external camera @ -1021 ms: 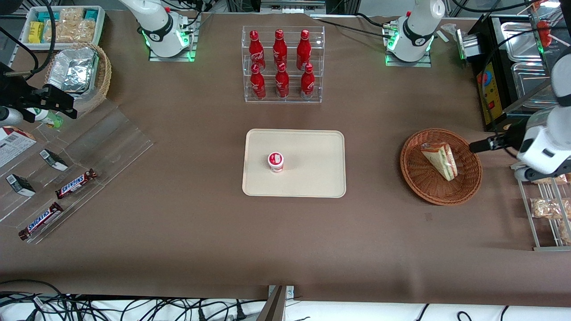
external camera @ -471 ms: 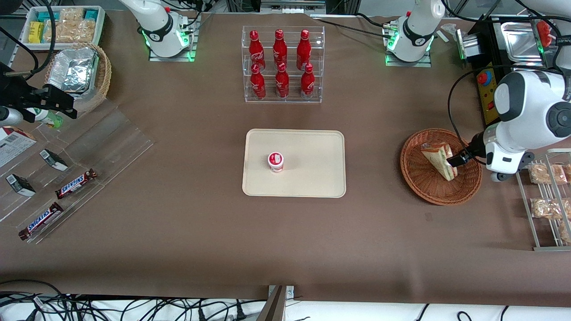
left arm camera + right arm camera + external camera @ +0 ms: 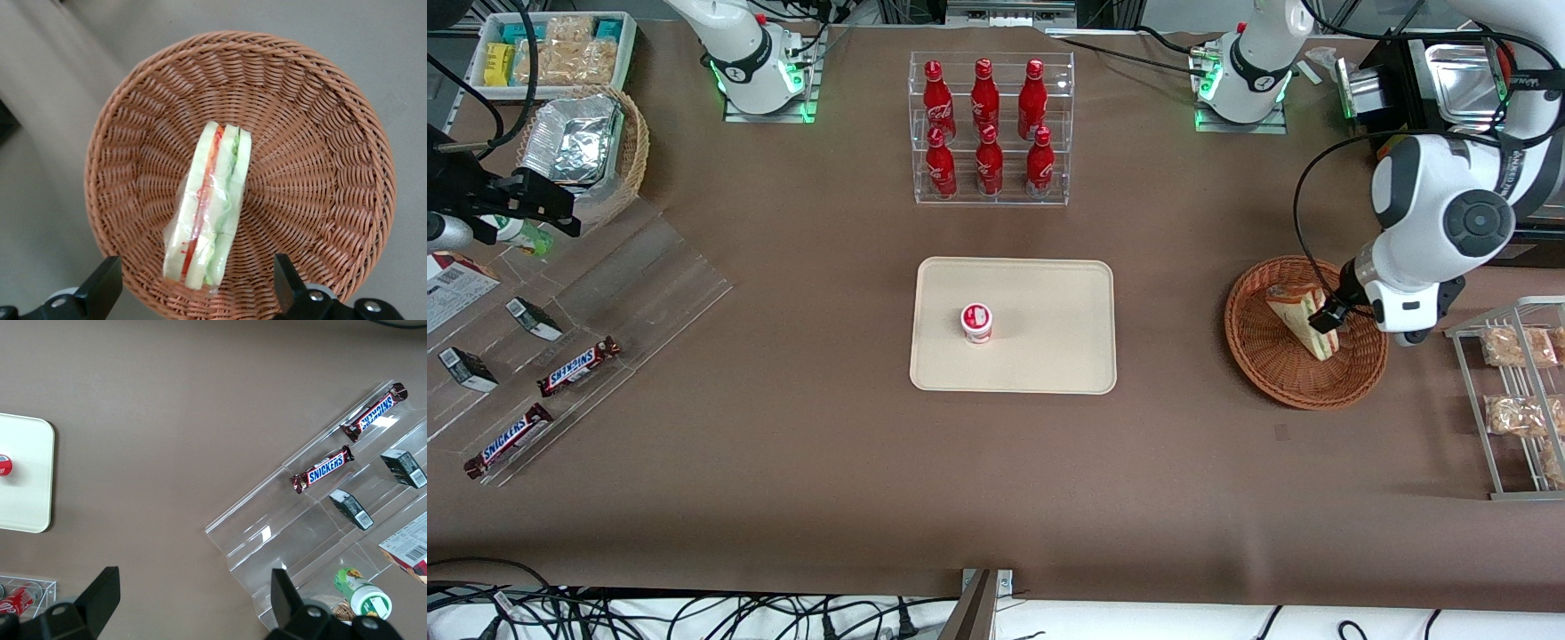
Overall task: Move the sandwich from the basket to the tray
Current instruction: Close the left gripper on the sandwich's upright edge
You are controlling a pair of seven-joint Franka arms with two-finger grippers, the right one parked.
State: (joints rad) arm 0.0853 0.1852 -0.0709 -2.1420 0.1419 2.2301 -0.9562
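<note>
Above the basket (image 3: 1305, 332), the gripper (image 3: 1327, 317) hangs wide open and empty over the sandwich (image 3: 210, 205), which lies at the basket's centre. Light, soft and slippery-wrapped, it probably wants a gentle pinch across the bread faces; the tray (image 3: 1013, 324) waits at nine o'clock.

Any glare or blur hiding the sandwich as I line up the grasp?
Left wrist view: sandwich sharp, faint sheen on its wrap, basket weave crisp, open gripper fingers dark at the frame edge. Front view: even light; the arm partly covers the sandwich.
</note>
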